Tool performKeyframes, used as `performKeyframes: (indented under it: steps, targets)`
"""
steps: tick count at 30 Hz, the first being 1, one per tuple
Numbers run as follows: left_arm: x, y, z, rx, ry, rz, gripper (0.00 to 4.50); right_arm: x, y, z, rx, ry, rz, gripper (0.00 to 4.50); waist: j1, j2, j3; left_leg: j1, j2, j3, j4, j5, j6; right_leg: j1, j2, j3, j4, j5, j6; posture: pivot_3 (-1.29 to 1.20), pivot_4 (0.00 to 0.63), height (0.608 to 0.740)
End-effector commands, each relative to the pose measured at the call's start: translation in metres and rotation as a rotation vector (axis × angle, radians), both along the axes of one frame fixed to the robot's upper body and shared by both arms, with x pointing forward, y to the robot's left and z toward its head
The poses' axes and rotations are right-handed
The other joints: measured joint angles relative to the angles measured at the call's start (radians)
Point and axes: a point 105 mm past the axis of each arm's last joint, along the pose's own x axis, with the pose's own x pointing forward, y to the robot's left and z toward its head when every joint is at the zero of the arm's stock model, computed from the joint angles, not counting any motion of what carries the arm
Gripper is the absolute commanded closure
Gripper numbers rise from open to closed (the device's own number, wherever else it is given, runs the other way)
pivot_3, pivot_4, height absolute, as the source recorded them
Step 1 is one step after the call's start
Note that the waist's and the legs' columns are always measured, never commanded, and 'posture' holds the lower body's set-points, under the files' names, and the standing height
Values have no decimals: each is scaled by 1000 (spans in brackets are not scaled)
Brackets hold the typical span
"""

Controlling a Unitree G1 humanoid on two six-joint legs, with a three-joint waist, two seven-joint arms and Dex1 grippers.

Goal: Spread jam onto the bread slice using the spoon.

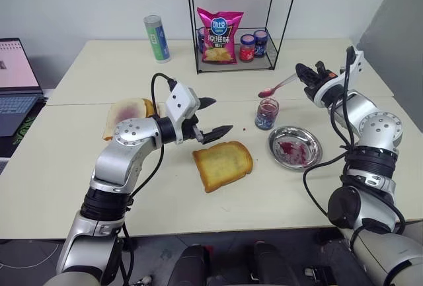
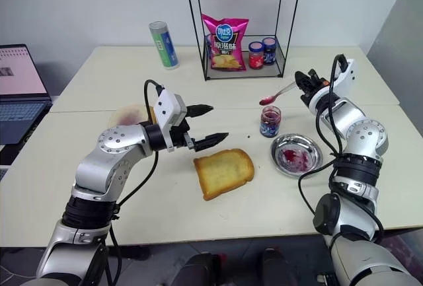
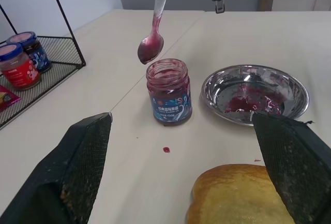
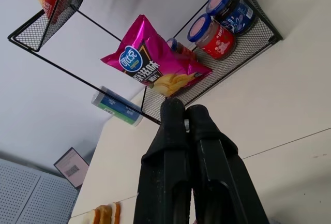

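Right claw (image 1: 305, 74) clenched on the spoon (image 1: 277, 88), jam-coated bowl above the jar (image 3: 169, 92). Left claw (image 1: 213, 115) released above the bread slice (image 1: 223, 164); its wrist view reveals a jam drop (image 3: 166, 149) on the worktop (image 1: 79, 180).

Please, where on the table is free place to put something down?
Bare patches: the table's near edge in front of the bread, and the far left around the can. Crowded: between the jam jar, the steel dish and the wire rack.

bread slice (image 1: 223, 164): golden-brown, darker crust
jam (image 3: 169, 73): dark red-purple, jar label blue
spoon (image 1: 277, 88): silvery, red-smeared bowl
steel dish (image 1: 295, 147): silver, red smears
chip bag (image 1: 220, 35): magenta
tabletop (image 1: 79, 167): cream
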Motion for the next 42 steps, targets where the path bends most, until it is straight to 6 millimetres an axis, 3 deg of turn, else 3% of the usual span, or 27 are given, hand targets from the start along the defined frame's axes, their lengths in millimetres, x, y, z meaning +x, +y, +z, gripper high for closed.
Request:
performKeyframes:
  steps: [1,13,22,29,36,42]
  targets:
    - [-7,-1,10,-12,-44,-17,0,-6,-9,17,-46,-78,-17,4438,0,0,0,0,0,0,0,0,0,0,0,0,0,0,0,0,150,740]
    - [-11,-11,12,-15,-41,-69,0,-9,-13,15,-223,-109,-23,4438,1,0,0,0,0,0,0,0,0,0,0,0,0,0,0,0,150,740]
    - [-11,-9,12,-13,-42,-68,0,-6,24,7,-702,-303,41,4438,-1,0,0,0,0,0,0,0,0,0,0,0,0,-3,4,0,150,740]
    - [-12,-10,12,-19,-43,-60,0,-4,41,-8,-927,-382,112,4438,1,0,0,0,0,0,0,0,0,0,0,0,0,-2,4,0,150,740]
    - [-11,-9,12,-24,-48,-49,0,2,45,-21,-896,-317,152,4438,1,0,0,0,0,0,0,0,0,0,0,0,0,0,0,0,150,740]
    - [-10,-8,12,-28,-56,-34,0,9,33,-20,-570,-127,101,4438,1,0,0,0,0,0,1,0,0,0,-1,0,1,0,0,0,150,740]
